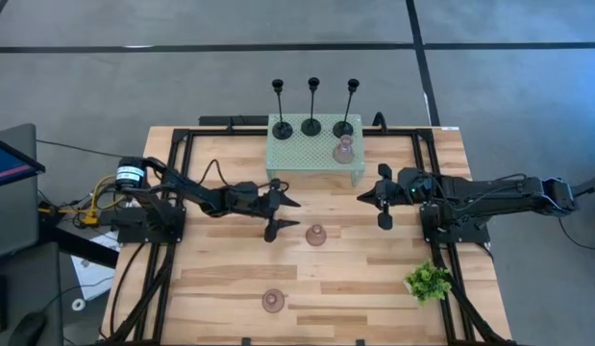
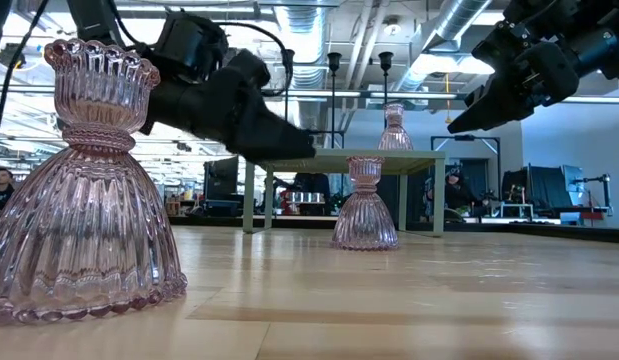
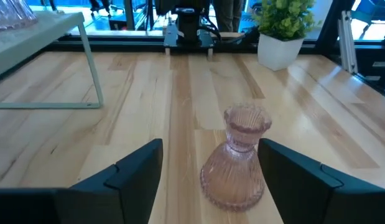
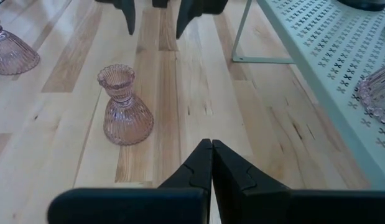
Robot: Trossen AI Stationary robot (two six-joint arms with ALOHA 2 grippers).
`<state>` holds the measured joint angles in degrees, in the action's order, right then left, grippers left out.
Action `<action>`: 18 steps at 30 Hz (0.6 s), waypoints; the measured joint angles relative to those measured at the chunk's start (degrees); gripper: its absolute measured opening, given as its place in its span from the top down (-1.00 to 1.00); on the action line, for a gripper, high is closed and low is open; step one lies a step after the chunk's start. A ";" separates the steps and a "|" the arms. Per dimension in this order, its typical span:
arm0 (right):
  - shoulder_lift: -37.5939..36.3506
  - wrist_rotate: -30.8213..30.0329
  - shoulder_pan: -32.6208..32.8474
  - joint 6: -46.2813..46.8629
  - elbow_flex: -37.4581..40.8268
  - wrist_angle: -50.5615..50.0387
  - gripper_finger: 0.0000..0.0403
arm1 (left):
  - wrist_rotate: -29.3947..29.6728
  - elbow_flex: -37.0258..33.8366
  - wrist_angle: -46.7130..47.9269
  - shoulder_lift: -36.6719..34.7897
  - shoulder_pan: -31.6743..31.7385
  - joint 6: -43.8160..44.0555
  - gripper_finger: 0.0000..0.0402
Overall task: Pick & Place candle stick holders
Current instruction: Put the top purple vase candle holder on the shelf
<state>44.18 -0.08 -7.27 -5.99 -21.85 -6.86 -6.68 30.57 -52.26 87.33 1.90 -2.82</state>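
Observation:
Three black candle stick holders (image 1: 311, 123) stand on their round bases along the back of the mint-green mesh shelf (image 1: 307, 159), and one pink glass holder (image 1: 343, 151) stands on the shelf's right part. A second pink holder (image 1: 316, 234) stands upright on the table, and a third (image 1: 273, 301) stands near the front edge. My left gripper (image 1: 289, 213) is open, well above the table, just left of the second pink holder (image 3: 237, 158), which stands ahead of and between its fingertips without showing any touch. My right gripper (image 1: 361, 197) is shut and empty in front of the shelf's right end.
A small green plant in a white pot (image 1: 429, 282) stands at the table's front right. The shelf's thin legs (image 3: 92, 68) stand on the table behind my left gripper. Bare wood lies between the two grippers.

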 joint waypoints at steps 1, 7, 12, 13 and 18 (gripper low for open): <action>0.00 0.00 0.00 0.01 0.00 0.00 1.00 | 0.02 0.23 0.23 0.59 0.05 0.07 -0.32; 0.00 -0.08 0.02 0.00 -0.02 0.03 1.00 | -2.02 4.07 0.43 8.98 0.47 0.14 -0.32; 0.00 -0.11 0.02 0.00 -0.02 0.03 1.00 | -5.68 8.81 0.29 14.33 0.06 0.17 -0.32; 0.00 -0.10 0.02 0.01 -0.02 0.03 1.00 | -6.22 9.53 0.26 14.73 -0.13 0.18 -0.32; 0.00 -0.09 0.00 0.00 -0.02 0.00 1.00 | -6.84 11.71 -0.04 15.09 -1.22 0.21 -0.32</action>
<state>44.19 -0.17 -7.27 -5.99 -21.87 -6.85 -13.52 42.28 -52.31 102.41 0.69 -2.61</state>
